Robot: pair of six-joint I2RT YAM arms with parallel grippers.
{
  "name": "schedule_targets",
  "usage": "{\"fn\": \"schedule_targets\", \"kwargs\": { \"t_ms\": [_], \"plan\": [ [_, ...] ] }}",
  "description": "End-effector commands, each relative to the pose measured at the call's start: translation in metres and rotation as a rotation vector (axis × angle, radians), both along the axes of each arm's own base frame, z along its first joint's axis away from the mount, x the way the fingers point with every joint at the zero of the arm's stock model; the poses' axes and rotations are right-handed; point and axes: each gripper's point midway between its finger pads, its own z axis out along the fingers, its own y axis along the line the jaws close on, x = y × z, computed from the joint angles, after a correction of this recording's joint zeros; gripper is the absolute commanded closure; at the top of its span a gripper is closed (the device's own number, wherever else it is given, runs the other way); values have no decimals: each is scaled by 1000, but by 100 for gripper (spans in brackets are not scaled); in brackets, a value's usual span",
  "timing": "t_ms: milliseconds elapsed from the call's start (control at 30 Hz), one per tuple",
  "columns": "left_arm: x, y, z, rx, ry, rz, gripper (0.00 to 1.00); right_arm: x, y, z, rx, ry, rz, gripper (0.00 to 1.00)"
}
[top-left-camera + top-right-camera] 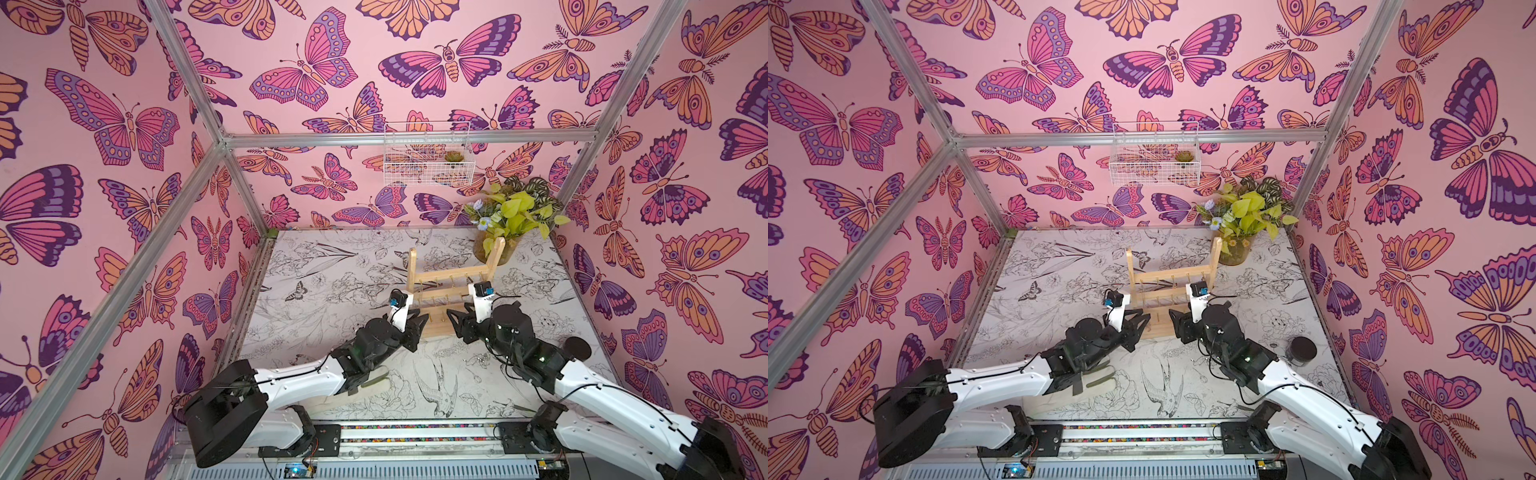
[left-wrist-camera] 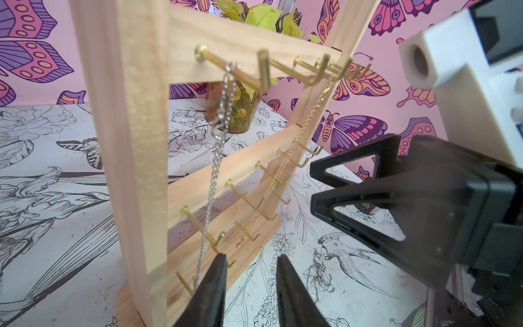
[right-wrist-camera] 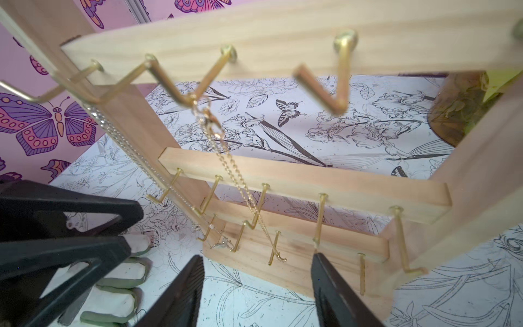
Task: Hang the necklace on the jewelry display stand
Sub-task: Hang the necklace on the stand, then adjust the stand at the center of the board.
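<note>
Gold necklace [image 3: 210, 120], silver chain [image 2: 218, 153] hang on stand [image 2: 135, 141] top hooks [image 2: 264, 68]; left gripper [image 2: 252, 259] at 9 o'clock, right gripper [image 3: 257, 259] at 3, jaws spread, empty.

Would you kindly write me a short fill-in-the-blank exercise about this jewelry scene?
The silver chain necklace hangs from the ___ crossbar of the light wooden ladder-like jewelry display stand. The thinner chain necklace beside it is ___. The stand has ___ crossbars. The jaws of the right gripper stand ___.
Answers: top; gold; three; open.
</note>
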Motion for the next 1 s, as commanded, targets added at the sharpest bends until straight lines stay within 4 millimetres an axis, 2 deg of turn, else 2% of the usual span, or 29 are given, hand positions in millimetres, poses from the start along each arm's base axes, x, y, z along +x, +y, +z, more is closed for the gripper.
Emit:
{"fn": "schedule_targets", "kwargs": {
  "t_ms": [0, 267, 800, 967],
  "plan": [
    [-4, 12, -5, 19, 5, 23, 68, -4, 2, 4, -3, 13, 21, 37],
    [-7, 25, -6, 42, 18, 43, 68, -11, -7, 9, 3, 2, 12, 34],
    [5, 57, -3, 74, 67, 153, 68, -24, -21, 23, -13, 16, -2, 31],
    [6, 73, -11, 109, 130, 209, 67, -28, -41, 17, -67, 86, -89, 31]
  ]
}}
